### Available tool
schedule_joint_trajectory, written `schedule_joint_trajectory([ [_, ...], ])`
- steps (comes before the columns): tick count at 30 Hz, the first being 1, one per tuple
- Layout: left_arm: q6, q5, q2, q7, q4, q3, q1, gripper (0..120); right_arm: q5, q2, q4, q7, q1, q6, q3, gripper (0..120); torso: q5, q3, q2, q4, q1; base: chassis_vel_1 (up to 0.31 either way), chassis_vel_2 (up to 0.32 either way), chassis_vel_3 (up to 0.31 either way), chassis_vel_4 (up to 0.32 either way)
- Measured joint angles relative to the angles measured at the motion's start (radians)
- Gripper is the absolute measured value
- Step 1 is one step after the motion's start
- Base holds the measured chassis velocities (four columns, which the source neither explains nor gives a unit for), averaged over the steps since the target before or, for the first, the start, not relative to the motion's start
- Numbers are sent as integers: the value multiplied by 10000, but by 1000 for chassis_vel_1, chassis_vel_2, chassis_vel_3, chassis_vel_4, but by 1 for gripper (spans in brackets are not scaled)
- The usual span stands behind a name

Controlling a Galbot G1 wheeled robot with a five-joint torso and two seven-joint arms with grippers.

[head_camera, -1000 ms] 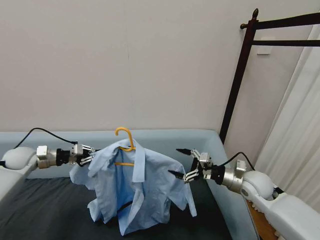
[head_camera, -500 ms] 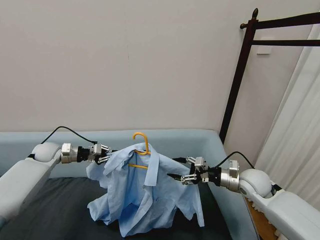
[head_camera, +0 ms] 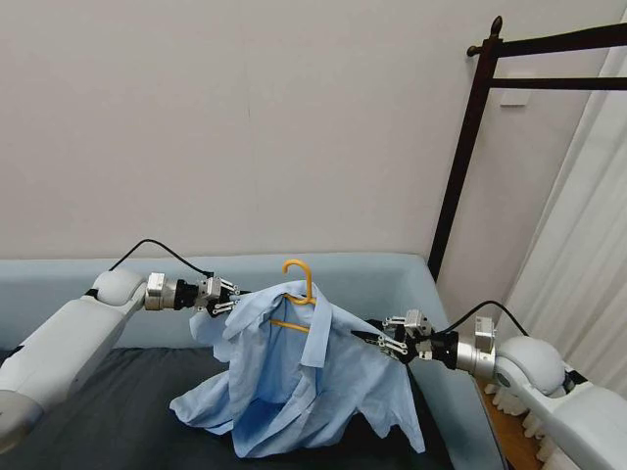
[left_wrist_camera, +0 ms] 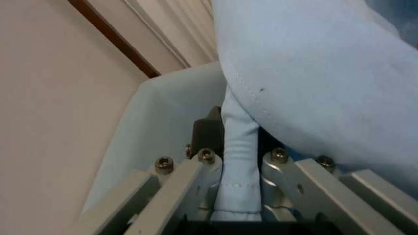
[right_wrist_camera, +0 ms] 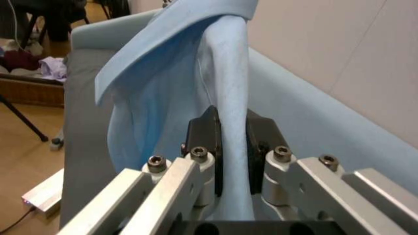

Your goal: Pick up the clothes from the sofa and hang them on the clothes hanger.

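Left gripper (head_camera: 226, 298): jaws clamped on shirt (head_camera: 294, 382) shoulder.
Right gripper (head_camera: 383, 338): jaws clamped on opposite shoulder.
Rack (head_camera: 464, 162): above, beyond right jaws; right arm nearer.

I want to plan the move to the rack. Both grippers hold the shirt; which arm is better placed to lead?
Right, probably. The right gripper clamps the shirt on the side toward the rack, standing at the robot's right. The left gripper grips the far shoulder, so it would follow.
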Motion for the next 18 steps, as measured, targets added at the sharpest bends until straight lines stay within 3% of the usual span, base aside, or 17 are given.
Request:
schedule_joint_trajectory([
  [3,-180,-179,-7,-114,17,59,0,5,38,-3,53,-43,-93,2,114,8,0,0,0,-3,0,0,0,0,0],
  [7,-708,-503,60,-312,187,-8,2,25,404,-56,333,-8,-280,-166,566,8,-1,0,0,-4,0,0,0,0,0],
  [9,-783,-507,79,-322,226,-65,6,26,454,-76,361,12,-285,-177,620,8,-1,0,0,-3,0,0,0,0,0],
  [17,-1224,-931,541,-1159,556,-1183,346,59,1321,-480,1010,401,-732,-288,1670,8,0,-1,0,-4,0,0,0,0,0],
  [18,-1224,-931,541,-1159,556,-1183,346,59,1321,-480,1010,401,-732,-288,1670,8,0,-1,0,-4,0,0,0,0,0],
])
